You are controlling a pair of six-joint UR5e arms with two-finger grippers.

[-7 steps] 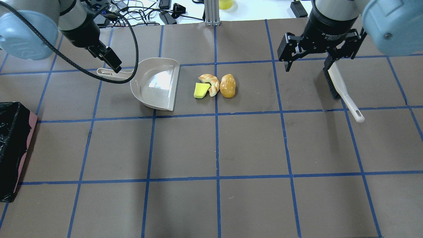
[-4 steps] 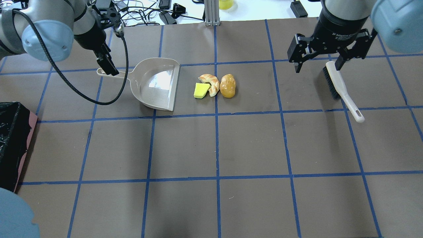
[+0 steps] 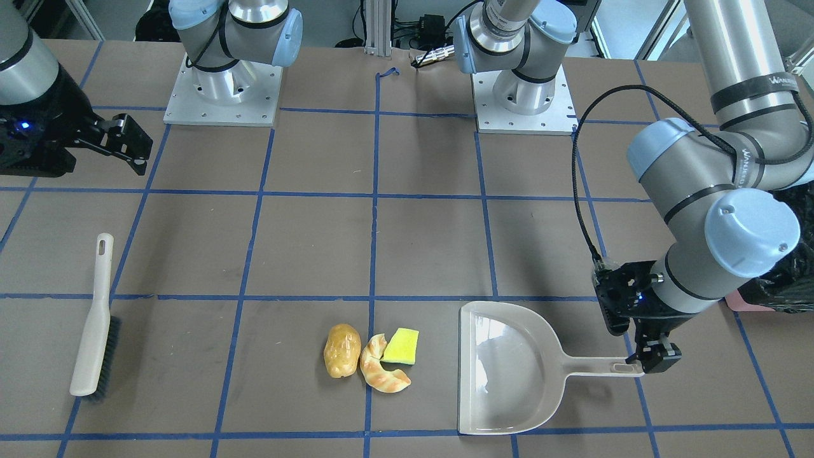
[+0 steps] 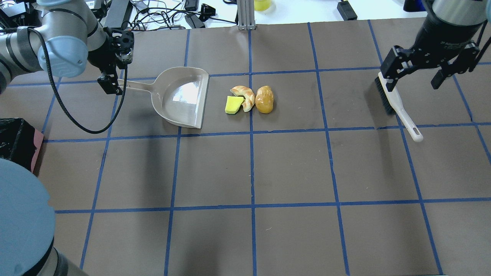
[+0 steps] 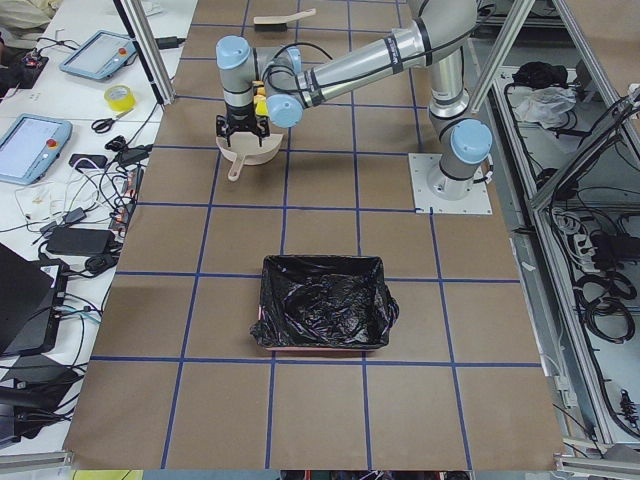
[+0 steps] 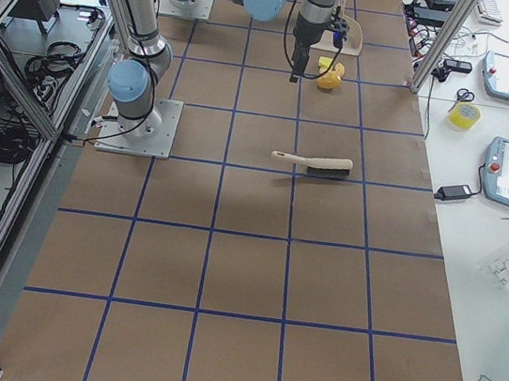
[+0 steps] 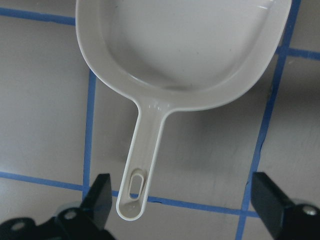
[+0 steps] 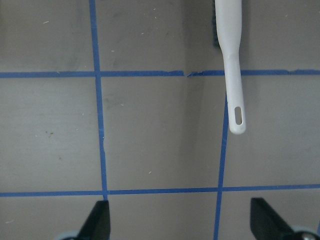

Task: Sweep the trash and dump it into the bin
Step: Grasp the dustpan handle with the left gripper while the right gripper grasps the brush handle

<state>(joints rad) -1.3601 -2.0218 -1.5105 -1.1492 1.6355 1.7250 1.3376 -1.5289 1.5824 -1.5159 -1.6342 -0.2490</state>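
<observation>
The trash lies in a cluster at mid-table: a potato (image 4: pixel 264 99), a croissant (image 4: pixel 245 97) and a yellow-green sponge wedge (image 4: pixel 233 105). A beige dustpan (image 4: pixel 184 97) lies just left of it, mouth toward the trash. My left gripper (image 7: pixel 182 200) is open at the end of the dustpan's handle (image 7: pixel 145 160), fingers still well above it. My right gripper (image 8: pixel 182 220) is open and empty above the beige brush (image 4: pixel 395 103), which lies flat at the right. The bin (image 5: pixel 322 315), pink with a black bag, stands at the table's left end.
Cables and devices (image 4: pixel 168 15) and an aluminium post (image 4: pixel 245 15) sit beyond the far table edge. The two arm bases (image 3: pixel 222 89) stand on the robot's side. The bin's corner (image 4: pixel 15 140) shows at the left edge of the overhead view.
My left gripper has come down and turned above the end of the dustpan's handle. My right gripper has moved right, high up near the brush's handle. The trash, dustpan and brush have not moved.
</observation>
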